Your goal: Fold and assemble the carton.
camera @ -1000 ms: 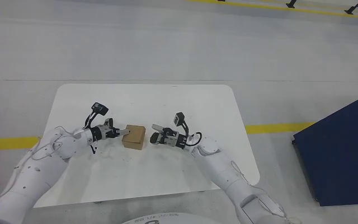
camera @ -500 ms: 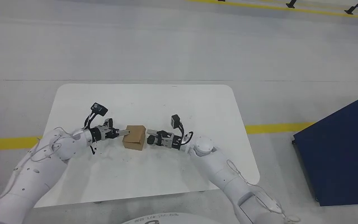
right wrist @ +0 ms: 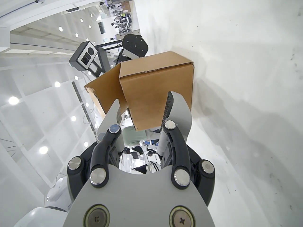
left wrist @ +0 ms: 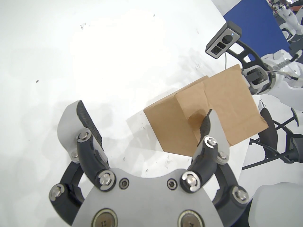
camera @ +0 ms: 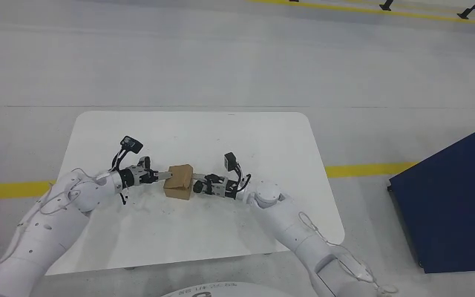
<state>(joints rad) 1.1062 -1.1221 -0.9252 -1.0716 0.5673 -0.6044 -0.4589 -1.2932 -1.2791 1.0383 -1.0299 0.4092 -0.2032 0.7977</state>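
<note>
The brown carton point(camera: 179, 180) sits mid-table, slightly tilted, between both arms. My left gripper point(camera: 159, 177) is at its left side and open. In the left wrist view the left gripper point(left wrist: 144, 109) has one fingertip point(left wrist: 208, 122) pressing the carton point(left wrist: 213, 109) wall, and the other finger stands clear over the table. My right gripper point(camera: 199, 185) is at the carton's right end. In the right wrist view the right gripper point(right wrist: 144, 106) has closed in on the near end of the carton point(right wrist: 151, 83), with its fingers still part open. A flap point(right wrist: 104, 88) sticks out to one side.
The white table point(camera: 252, 141) has bare room behind and in front of the carton. Its front edge runs close below the arms. A blue panel point(camera: 445, 193) stands on the floor to the right, off the table.
My right gripper has moved left from a short gap away up to the carton's right end. The carton has tipped slightly. The left gripper has stayed at the left side.
</note>
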